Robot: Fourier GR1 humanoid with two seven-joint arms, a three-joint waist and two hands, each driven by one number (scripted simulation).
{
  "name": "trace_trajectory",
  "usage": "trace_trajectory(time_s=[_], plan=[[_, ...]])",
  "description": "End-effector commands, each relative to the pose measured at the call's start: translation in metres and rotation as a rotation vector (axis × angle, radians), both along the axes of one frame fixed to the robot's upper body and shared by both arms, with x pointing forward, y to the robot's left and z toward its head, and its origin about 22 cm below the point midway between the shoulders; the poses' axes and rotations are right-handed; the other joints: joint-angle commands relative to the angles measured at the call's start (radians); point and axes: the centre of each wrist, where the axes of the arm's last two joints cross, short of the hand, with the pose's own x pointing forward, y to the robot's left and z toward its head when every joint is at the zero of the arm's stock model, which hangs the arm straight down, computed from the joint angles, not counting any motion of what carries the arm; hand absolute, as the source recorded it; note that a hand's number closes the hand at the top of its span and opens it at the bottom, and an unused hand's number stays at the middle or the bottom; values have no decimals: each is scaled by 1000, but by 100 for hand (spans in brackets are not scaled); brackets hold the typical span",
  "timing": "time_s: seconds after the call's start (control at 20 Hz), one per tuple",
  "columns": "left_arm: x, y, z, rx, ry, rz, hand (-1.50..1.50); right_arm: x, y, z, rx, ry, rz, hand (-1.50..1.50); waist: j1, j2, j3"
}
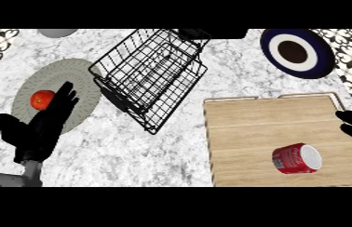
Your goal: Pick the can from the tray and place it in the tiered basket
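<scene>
- Can (297, 158): stands upright on the wooden tray (251, 128), at 4 o'clock in the view; neither hand touches it
- Tiered basket (148, 77): black wire, at 11 o'clock from the can and well apart from it; nothing shows inside
- Left hand (44, 128): at 9 o'clock, fingers straight and spread, resting; overlaps a grey plate (76, 72) bearing a red fruit (43, 99); holds nothing
- Right hand (345, 121): a dark sliver at 3 o'clock, by the tray's right edge; whether spread or closed cannot be told
- Progress: judged to be at the outset; no grasp made; reach, grip, lift, carry toward 11 o'clock and release are all left to do
</scene>
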Motion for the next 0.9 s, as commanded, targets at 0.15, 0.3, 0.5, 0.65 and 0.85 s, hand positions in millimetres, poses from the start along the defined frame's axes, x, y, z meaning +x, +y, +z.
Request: trace_trajectory(time_s=[0.15, 0.3, 0.5, 0.65, 0.85], plan=[[-15, -11, 2, -16, -4, -38, 0, -25, 25, 23, -314, 153, 46, -150, 14, -1, 3], [4, -3, 8, -11, 3, -35, 0, -43, 47, 24, -300, 143, -15, -150, 21, 5, 2], [-1, 22, 2, -8, -4, -37, 0, -44, 42, 2, -271, 139, -74, -150, 22, 5, 3], [-2, -16, 7, 4, -10, -60, 0, -25, 50, -16, -283, 137, -119, -150, 46, 10, 3], [10, -14, 6, 17, -13, -38, 0, -33, 53, -38, -324, 163, -161, -150, 29, 6, 4]])
